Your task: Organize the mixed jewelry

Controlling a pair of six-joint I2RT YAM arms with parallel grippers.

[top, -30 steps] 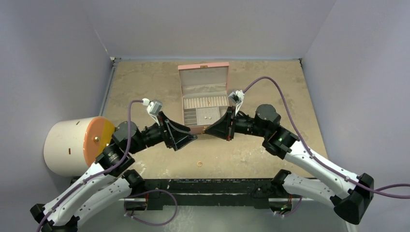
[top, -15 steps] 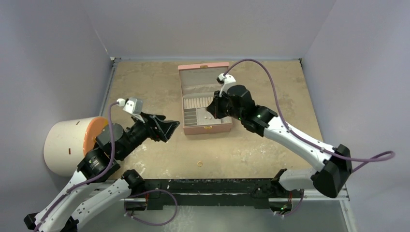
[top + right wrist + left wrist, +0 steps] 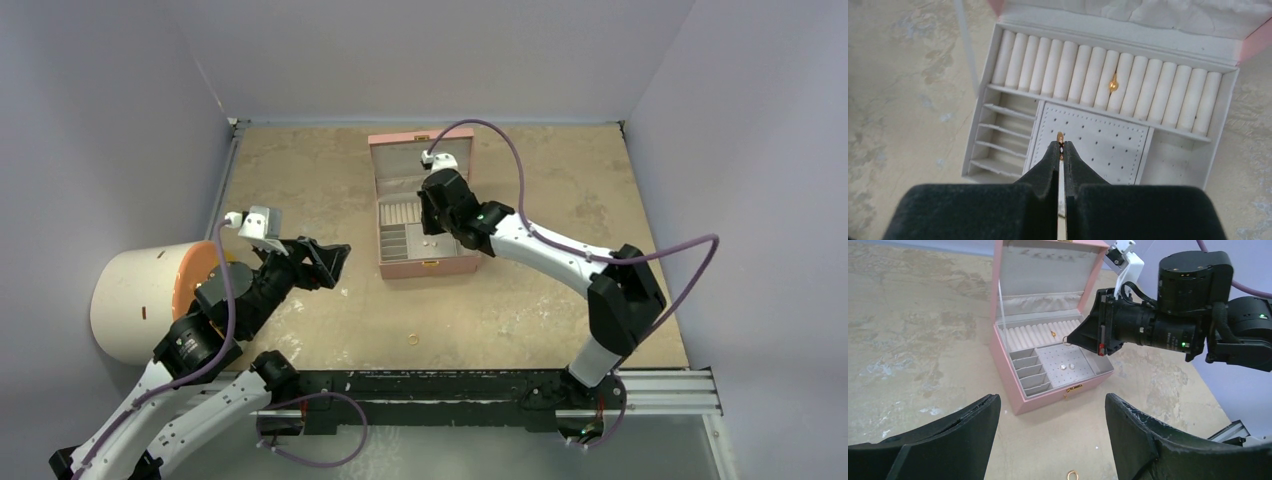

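**Right arm: slotting step.**
Top: right pincer (image 3: pixel 432 222) hangs over box (image 3: pixel 430 266); loose ring (image 3: pixel 412 339) lies on bench (image 3: pixel 300 170). Left wrist: left pincer (image 3: pixel 1050 400) released, well clear of the box. Right wrist: right pincer clenched on held ring (image 3: pixel 1060 137); best lowered edge-on between rolls (image 3: pixel 1068 70), beside seated ring (image 3: pixel 1113 84).

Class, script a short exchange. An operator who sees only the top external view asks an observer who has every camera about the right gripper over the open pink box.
Operator: From above, the right arm hides its own tips. Is the right gripper holding anything?
Observer: Yes. In the right wrist view its jaws are shut on a small gold ring. It is edge-on at the tips, with the perforated pad behind it.
Operator: Is any ring slot already taken?
Observer: One is. A second gold ring sits between two of the rolls, near the middle of the row.
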